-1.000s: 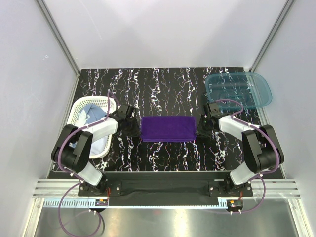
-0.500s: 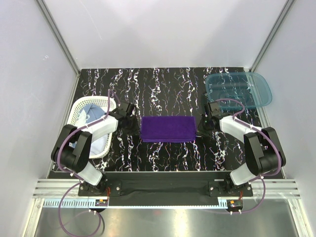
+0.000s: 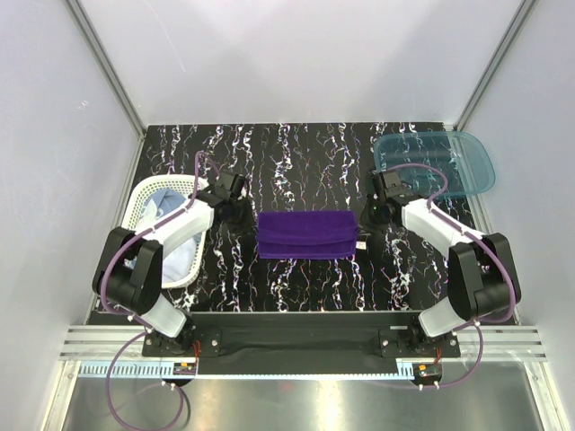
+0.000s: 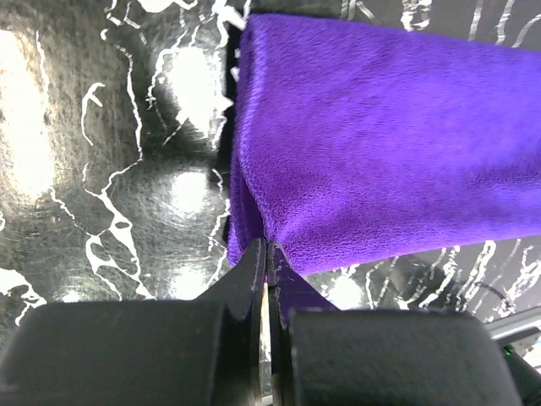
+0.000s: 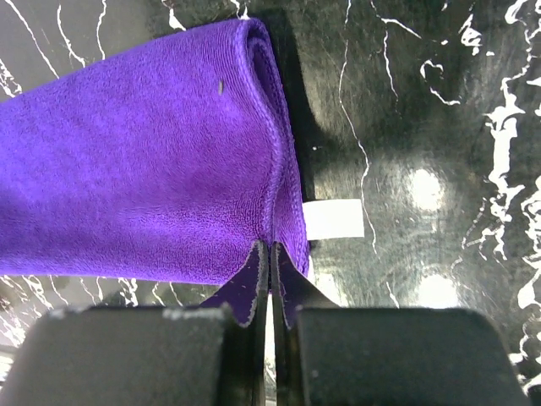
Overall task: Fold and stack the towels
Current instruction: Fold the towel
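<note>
Black white-veined counter (image 3: 296,157) carries the deep purple plush towel (image 3: 305,234), folded into a band at its middle. Soft, light and limp, it would likely sag unless taken at both short ends. Left claw (image 4: 265,254) is pressed together on the left end's corner. Right claw (image 5: 270,254) pinches the right end, beside a white label (image 5: 334,220).

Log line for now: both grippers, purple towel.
phase: fold grasp | left gripper: shut on purple towel, left end | right gripper: shut on purple towel, right end | pale blue cloth: in white basket
</note>
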`<move>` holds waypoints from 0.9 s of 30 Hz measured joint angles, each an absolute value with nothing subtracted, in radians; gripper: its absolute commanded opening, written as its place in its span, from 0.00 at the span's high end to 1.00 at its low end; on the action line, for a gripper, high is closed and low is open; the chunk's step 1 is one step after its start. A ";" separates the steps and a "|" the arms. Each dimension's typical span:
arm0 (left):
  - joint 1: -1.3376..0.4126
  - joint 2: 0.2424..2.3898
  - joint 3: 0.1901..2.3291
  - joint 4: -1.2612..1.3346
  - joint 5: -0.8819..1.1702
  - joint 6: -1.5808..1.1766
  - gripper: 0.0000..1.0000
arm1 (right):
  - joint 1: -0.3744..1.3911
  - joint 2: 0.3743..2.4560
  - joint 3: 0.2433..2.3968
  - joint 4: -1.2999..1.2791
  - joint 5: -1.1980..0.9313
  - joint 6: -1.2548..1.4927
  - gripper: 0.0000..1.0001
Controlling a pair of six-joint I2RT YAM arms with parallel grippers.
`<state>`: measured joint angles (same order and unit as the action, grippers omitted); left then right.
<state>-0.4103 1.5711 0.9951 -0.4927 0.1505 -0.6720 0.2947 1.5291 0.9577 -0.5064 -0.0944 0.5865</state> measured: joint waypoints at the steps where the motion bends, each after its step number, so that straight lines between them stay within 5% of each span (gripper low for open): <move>1: -0.410 1.570 1.005 -0.501 0.153 -0.670 1.00 | 0.295 1.528 0.964 -0.516 -0.094 0.583 1.00; 15: -0.453 1.482 0.770 -0.430 0.191 -0.671 1.00 | 0.295 1.439 0.729 -0.466 -0.131 0.600 1.00; 19: -0.453 1.522 0.760 -0.410 0.191 -0.666 1.00 | 0.295 1.446 0.697 -0.416 -0.152 0.605 0.86; 21: -0.453 1.522 0.762 -0.406 0.184 -0.658 0.93 | 0.295 1.440 0.685 -0.402 -0.156 0.609 0.80; 22: -0.453 1.522 0.765 -0.409 0.178 -0.653 0.79 | 0.295 1.433 0.680 -0.401 -0.158 0.607 0.75; 25: -0.453 1.522 0.789 -0.447 0.138 -0.637 0.63 | 0.295 1.393 0.674 -0.413 -0.159 0.607 0.70; 27: -0.453 1.522 0.826 -0.493 0.102 -0.624 0.60 | 0.295 1.359 0.683 -0.442 -0.156 0.606 0.68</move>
